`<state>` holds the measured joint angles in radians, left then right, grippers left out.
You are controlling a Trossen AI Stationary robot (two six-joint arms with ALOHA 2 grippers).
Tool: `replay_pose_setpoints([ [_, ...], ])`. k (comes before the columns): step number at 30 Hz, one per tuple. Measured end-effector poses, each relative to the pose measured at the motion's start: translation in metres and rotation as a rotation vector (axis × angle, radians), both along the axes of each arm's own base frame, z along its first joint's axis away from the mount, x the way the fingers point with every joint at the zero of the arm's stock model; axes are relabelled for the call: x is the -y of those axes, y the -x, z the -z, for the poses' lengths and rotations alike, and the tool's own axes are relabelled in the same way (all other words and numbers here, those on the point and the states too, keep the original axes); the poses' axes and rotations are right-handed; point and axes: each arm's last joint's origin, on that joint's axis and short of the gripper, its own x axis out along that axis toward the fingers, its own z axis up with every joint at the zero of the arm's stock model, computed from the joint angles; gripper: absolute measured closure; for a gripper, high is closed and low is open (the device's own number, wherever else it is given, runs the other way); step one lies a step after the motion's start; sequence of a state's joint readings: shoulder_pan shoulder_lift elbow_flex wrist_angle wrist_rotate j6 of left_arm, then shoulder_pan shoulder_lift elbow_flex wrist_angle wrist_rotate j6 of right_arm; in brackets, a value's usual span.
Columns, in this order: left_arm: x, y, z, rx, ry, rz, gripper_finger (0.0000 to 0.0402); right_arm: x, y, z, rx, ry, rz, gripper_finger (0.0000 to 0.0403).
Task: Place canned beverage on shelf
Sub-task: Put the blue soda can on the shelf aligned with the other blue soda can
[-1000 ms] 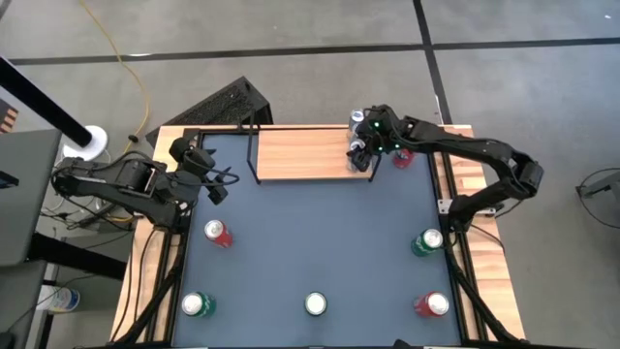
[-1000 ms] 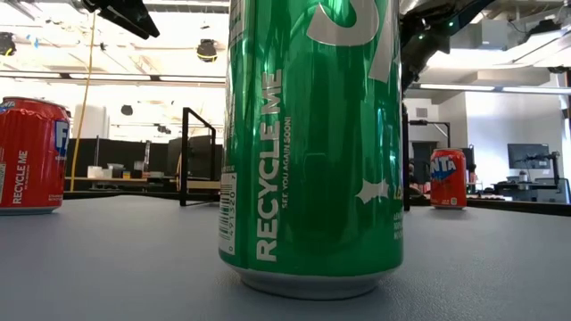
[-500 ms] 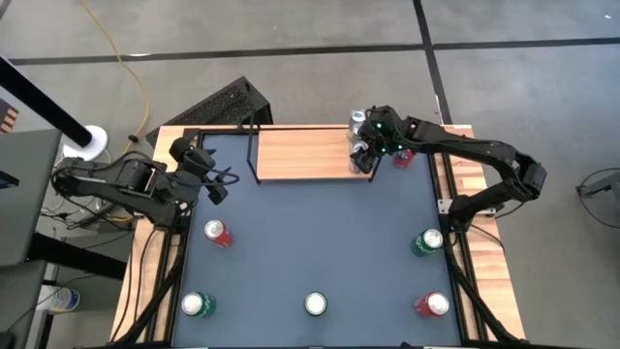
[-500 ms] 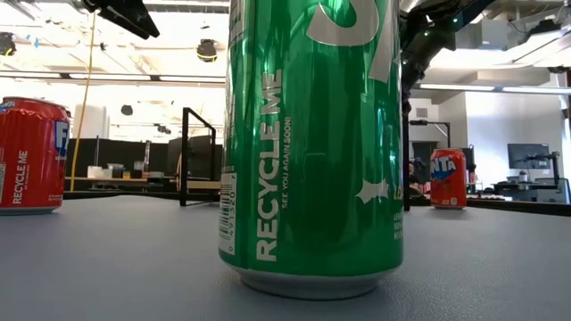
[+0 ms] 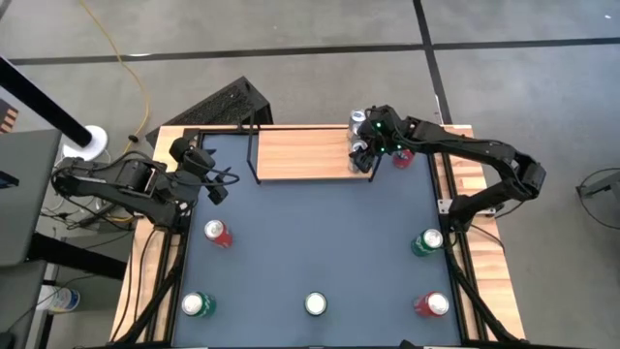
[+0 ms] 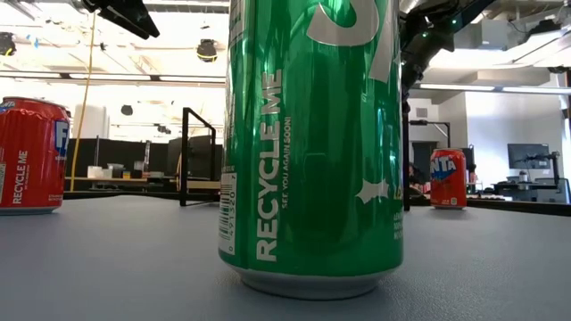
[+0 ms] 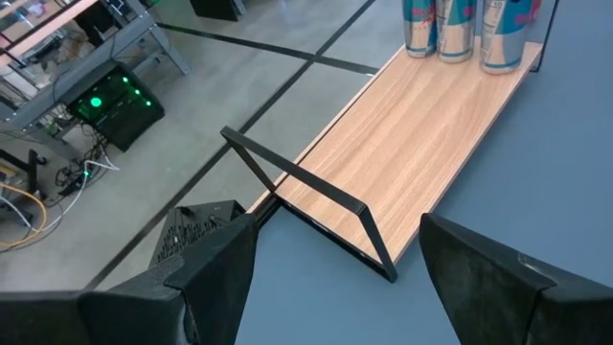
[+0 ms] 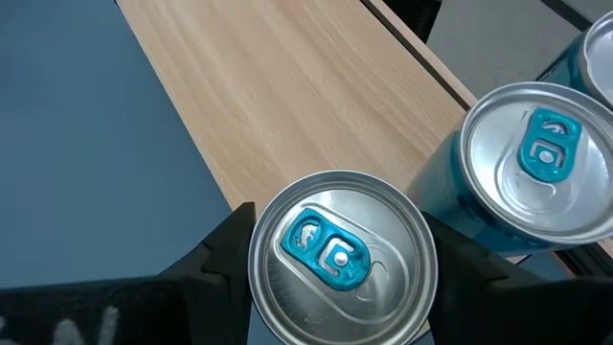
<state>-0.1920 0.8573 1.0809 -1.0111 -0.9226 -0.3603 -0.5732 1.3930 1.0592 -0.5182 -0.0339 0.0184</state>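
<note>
Our right pincer (image 8: 335, 278) is clamped around a silver can with a teal tab (image 8: 335, 254), holding it at the right end of the light-wood shelf with black wire ends (image 5: 300, 153), beside cans already standing there. We judge release remains. Our left pincer (image 7: 335, 278) waits spread and empty at the dark blue surface's (image 5: 320, 242) far-left corner. Six more cans stand on that surface.

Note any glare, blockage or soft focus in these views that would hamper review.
Low view: the green can stands close to the lens and blocks the middle, bright ceiling lights wash out the room behind. Right wrist view: the blue-tab can between the right gripper fingers is sharp. High view: even light, cans small.
</note>
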Motion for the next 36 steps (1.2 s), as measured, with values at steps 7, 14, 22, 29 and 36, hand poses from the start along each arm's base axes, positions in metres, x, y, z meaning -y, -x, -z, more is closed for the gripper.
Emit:
replay_pose_setpoints([
  [7, 0.0000, 0.0000, 0.0000, 0.000, 0.000, 0.000, 0.0123, 0.0004, 0.0002, 0.0001, -0.007, 0.011, -0.009, 0.0178],
  [14, 0.0000, 0.0001, 0.0000, 0.000, 0.000, 0.000, 0.0123, 0.0004, 0.0002, 0.0005, -0.012, 0.015, -0.011, 0.0145],
  [22, 0.0000, 0.0000, 0.0000, 0.000, 0.000, 0.000, 0.0123, 0.0000, 0.0009, 0.0011, -0.019, 0.006, -0.005, 0.0141],
  [29, -0.0001, 0.0001, 0.0000, 0.000, 0.000, 0.000, 0.0123, -0.0031, -0.0006, -0.0030, -0.026, -0.003, -0.013, 0.0141],
  [36, 0.0000, 0.0000, 0.0000, 0.000, -0.001, 0.000, 0.0123, -0.0063, -0.0019, -0.0087, -0.041, -0.006, -0.029, 0.0138],
])
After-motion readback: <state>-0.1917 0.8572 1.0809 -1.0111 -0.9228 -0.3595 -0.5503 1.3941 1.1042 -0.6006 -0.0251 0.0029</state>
